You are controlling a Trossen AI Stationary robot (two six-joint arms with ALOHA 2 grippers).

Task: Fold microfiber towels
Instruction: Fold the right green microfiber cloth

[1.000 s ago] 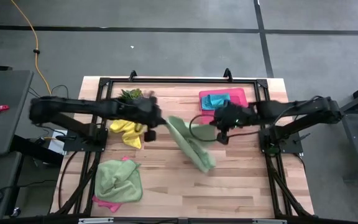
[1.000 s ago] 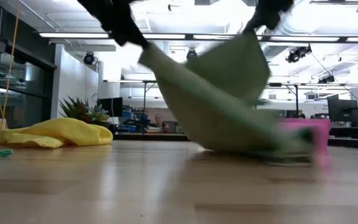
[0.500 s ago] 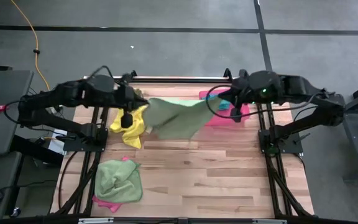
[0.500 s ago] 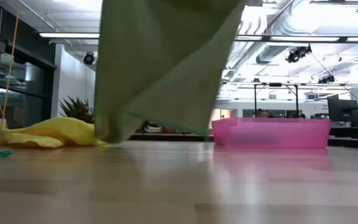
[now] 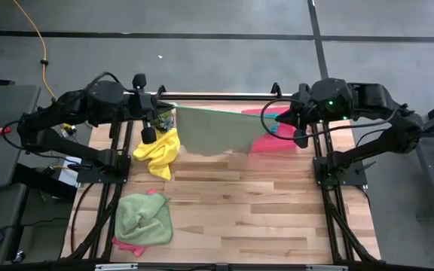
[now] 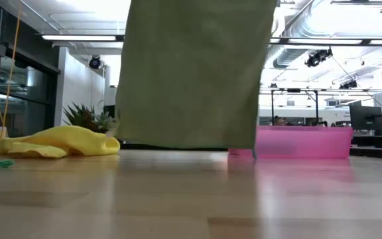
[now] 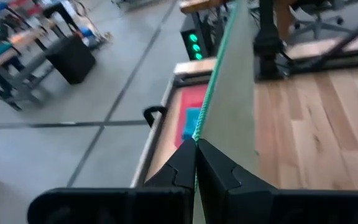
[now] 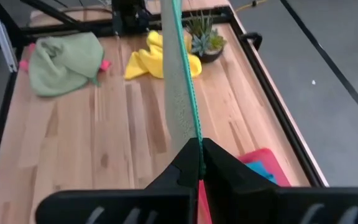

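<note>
— What sort of place is this?
— A robotics lab or workshop: a wooden tabletop in a black frame on a grey concrete floor.
— Anything else?
— Exposed ceiling ducts, strip lights, and monitors on workbenches behind.

The left end effector is closed on the edge of a light green towel, which stretches away taut. Beyond it, a pink tray with a teal cloth sits on the wooden surface.

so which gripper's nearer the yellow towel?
Left. The left gripper hangs high up on the yellow towel's side; the right gripper is across the table, over the pink tray.
</note>
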